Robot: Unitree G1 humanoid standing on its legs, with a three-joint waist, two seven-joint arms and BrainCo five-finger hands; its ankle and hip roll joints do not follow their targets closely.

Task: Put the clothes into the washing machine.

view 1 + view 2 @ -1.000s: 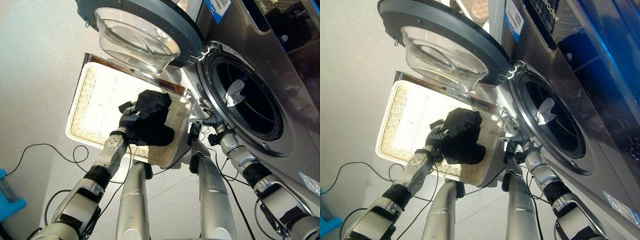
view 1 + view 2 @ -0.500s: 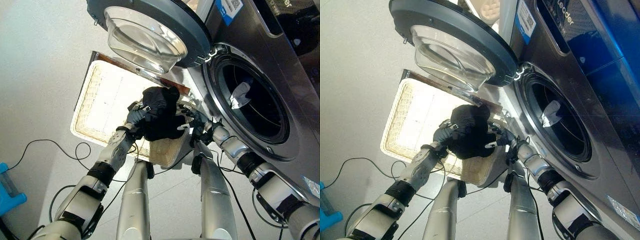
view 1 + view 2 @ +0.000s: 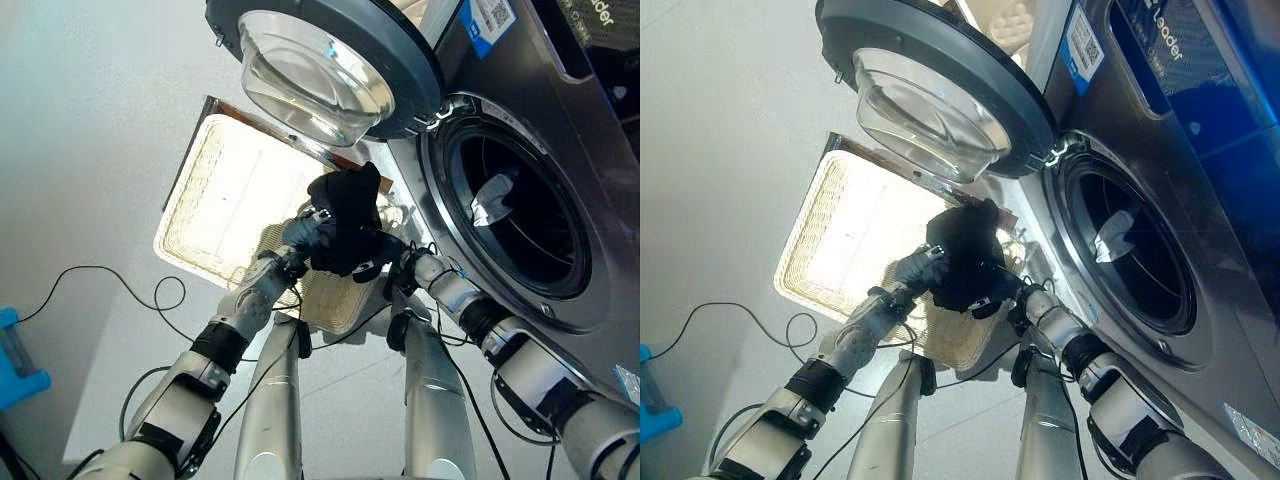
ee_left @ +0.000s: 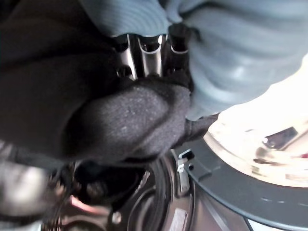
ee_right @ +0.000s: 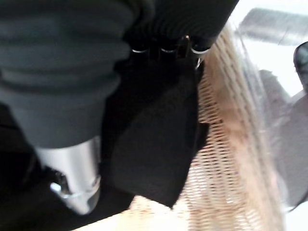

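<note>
My left hand (image 3: 305, 236) clutches and my open right hand (image 3: 393, 256) touches the black garment (image 3: 347, 215), which has risen out of the wicker basket (image 3: 215, 195) toward the washing machine (image 3: 560, 150). It's lifted clear; swinging it into the drum (image 3: 515, 225) comes next.

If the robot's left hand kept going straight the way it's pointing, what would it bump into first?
Probably the black garment itself, bunched against the left hand. Beyond that, the right hand comes next, then likely the washing machine; depth is unclear.
</note>
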